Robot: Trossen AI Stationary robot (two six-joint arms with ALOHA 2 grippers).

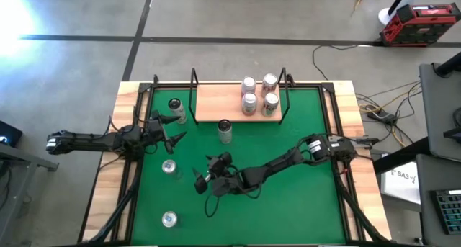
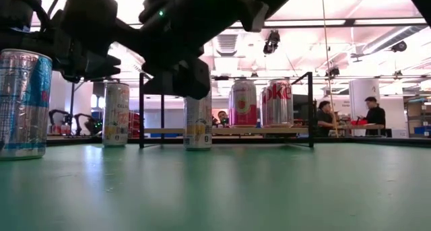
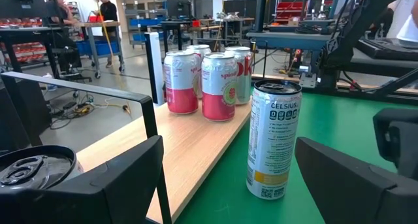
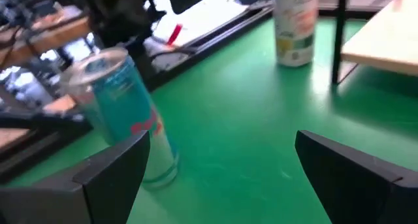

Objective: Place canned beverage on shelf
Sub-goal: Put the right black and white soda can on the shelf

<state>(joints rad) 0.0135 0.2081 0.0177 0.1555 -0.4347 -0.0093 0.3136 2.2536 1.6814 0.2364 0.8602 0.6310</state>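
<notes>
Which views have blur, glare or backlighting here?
Right wrist view: motion-blurred, the blue can smeared. Low view: backlit, both arms dark silhouettes against bright ceiling lights. High view: glare on the floor at top left. Left wrist view: sharp, the white can readable.

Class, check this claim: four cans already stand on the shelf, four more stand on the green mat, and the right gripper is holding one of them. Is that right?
Not quite. The right gripper holds nothing; its open jaws hang over the green mat, as the high view shows. Four cans do stand on the shelf, and four more on the mat.
</notes>
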